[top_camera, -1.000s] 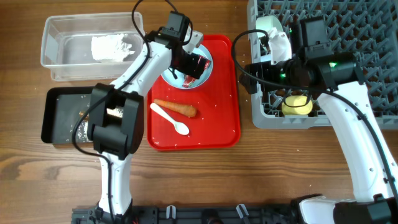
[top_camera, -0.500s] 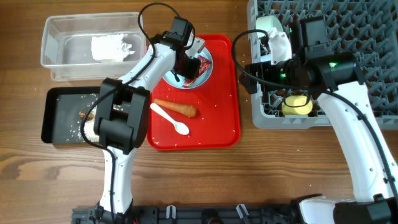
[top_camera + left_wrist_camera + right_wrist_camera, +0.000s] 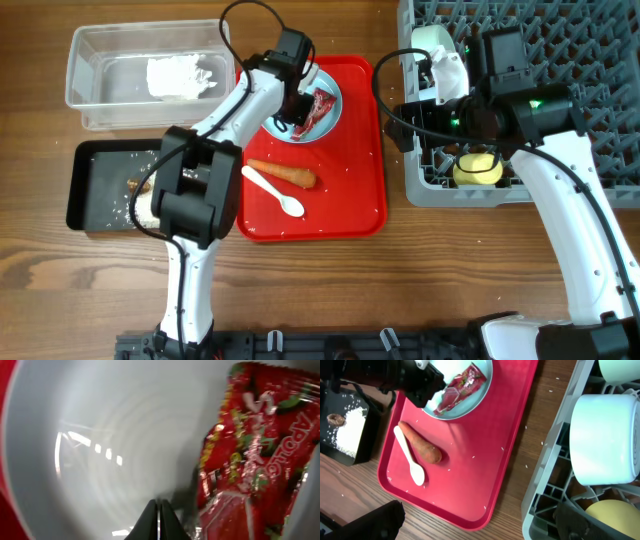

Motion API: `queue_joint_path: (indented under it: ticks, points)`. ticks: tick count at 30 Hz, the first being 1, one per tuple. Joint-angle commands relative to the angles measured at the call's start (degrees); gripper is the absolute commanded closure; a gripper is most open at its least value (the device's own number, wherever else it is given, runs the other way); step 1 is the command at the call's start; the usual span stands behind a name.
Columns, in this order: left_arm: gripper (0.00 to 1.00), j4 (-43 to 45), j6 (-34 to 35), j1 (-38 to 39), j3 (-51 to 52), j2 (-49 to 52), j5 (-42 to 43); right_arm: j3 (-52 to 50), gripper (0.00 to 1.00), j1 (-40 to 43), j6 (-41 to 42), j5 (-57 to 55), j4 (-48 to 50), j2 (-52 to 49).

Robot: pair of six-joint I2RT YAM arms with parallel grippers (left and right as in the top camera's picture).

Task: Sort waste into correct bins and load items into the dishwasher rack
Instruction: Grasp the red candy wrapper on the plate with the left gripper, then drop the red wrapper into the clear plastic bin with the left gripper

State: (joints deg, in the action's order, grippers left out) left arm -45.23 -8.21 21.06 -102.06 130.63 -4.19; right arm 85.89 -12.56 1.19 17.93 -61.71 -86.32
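The red snack wrapper [image 3: 319, 104] lies in the pale blue plate [image 3: 331, 122] at the back of the red serving tray. My left gripper [image 3: 293, 111] is down in that plate. Its fingers [image 3: 160, 510] are shut tight against each other, with the wrapper [image 3: 250, 455] just right of the tips and nothing seen between them. The carrot [image 3: 285, 173] and the white spoon [image 3: 272, 190] lie on the tray. My right gripper [image 3: 480, 527] hangs open at the dishwasher rack's left edge, beside the tray. The rack holds a bowl [image 3: 605, 435] and the yellow cup [image 3: 478, 168].
The clear tub [image 3: 100, 85] at the back left holds crumpled tissue [image 3: 182, 76]. In front of it the black tray [image 3: 85, 190] holds rice and a brown scrap [image 3: 133, 185]. The red serving tray [image 3: 350, 185] has loose rice grains on it.
My left gripper's jaws have closed in the plate, and the wrapper now shows beside them rather than under them. The right arm has not moved.
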Motion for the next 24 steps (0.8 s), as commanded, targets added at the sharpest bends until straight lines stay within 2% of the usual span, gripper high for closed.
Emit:
queue_joint_path:
  ticks: [1,3,4,5,6,8,10,20,21,23,24]
  points:
    - [0.96,-0.37,0.94,0.74,-0.02,-6.49,-3.17,1.01,0.00,0.31,-1.18,-0.44,0.00,-0.46]
    - [0.96,-0.35,0.98,1.73,-0.02,-7.32,-3.15,1.01,0.00,0.31,-1.16,-0.42,-0.04,-0.46]
    - [0.90,-0.22,1.01,2.29,-0.02,-7.30,-3.13,1.01,0.00,0.31,-1.16,-0.44,-0.07,-0.46]
    - [0.59,-0.20,1.01,3.08,0.00,-6.93,-2.25,1.01,0.00,0.31,-1.16,-0.42,-0.09,-0.46]
    - [0.34,-0.15,0.98,3.63,0.00,-6.67,-1.38,1.01,0.00,0.31,-1.14,-0.42,-0.11,-0.46]
    - [0.11,0.55,0.96,4.59,0.00,-5.90,-0.81,1.01,0.00,0.31,-1.16,-0.42,-0.28,-0.46]
    - [0.05,1.62,0.59,5.11,0.04,-4.31,-0.79,1.01,0.00,0.31,-1.16,-0.42,-0.55,-0.46]
    - [0.06,3.85,-0.57,5.31,0.04,2.86,-0.81,1.01,0.00,0.31,-1.20,-0.44,-0.92,-0.46]
    - [0.16,4.07,-0.57,5.31,0.04,3.17,-0.81,1.01,0.00,0.31,-1.18,-0.44,-0.92,-0.46]
    - [0.54,4.15,-0.57,5.31,0.04,4.17,-0.81,1.01,0.00,0.31,-1.20,-0.44,-0.94,-0.46]
    - [0.66,4.11,-0.57,5.31,0.07,4.66,-0.81,1.01,0.00,0.31,-1.20,-0.46,-0.96,-0.46]
